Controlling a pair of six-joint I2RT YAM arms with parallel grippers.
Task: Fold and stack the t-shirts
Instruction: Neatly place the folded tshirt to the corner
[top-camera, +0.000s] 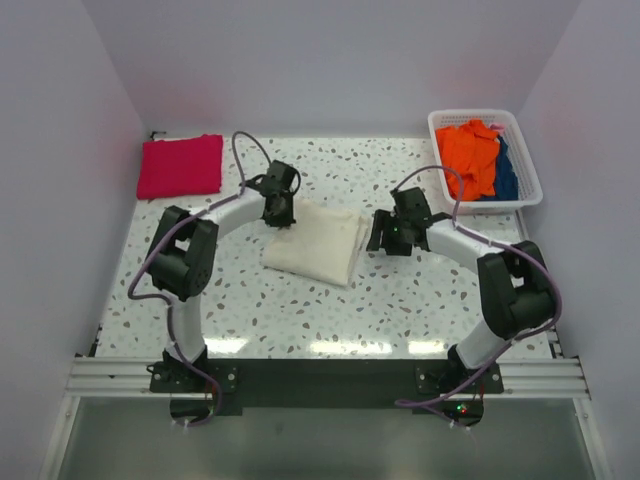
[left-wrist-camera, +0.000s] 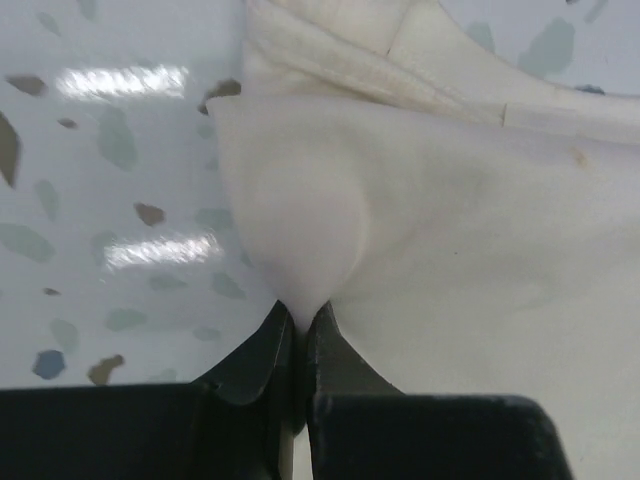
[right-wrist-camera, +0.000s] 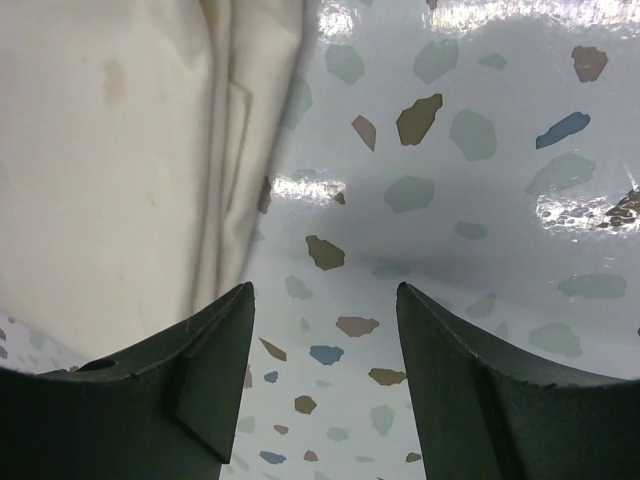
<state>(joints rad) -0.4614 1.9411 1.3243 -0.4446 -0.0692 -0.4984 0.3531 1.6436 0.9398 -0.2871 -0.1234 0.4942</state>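
Cream shirt (top-camera: 315, 243) lies folded into a compact pad on the desk (top-camera: 300, 310). The left pincer (left-wrist-camera: 303, 318) is pressed together on a small tent of cloth at the shirt's far-left corner. I judge that the grip is meant to lift or drag the pad for stacking.

The right pincer (right-wrist-camera: 325, 300) is spread and holds nothing. It hangs over bare desk just off the shirt's right edge, where the stacked fold layers show, and looks placed to take that side.

The pink shirt (top-camera: 181, 166) lies folded, far-left of the cream shirt and well apart from it. The desk between them is bare, which leaves an open path. A basket (top-camera: 485, 113) of orange and blue cloth sits far-right of the cream shirt.
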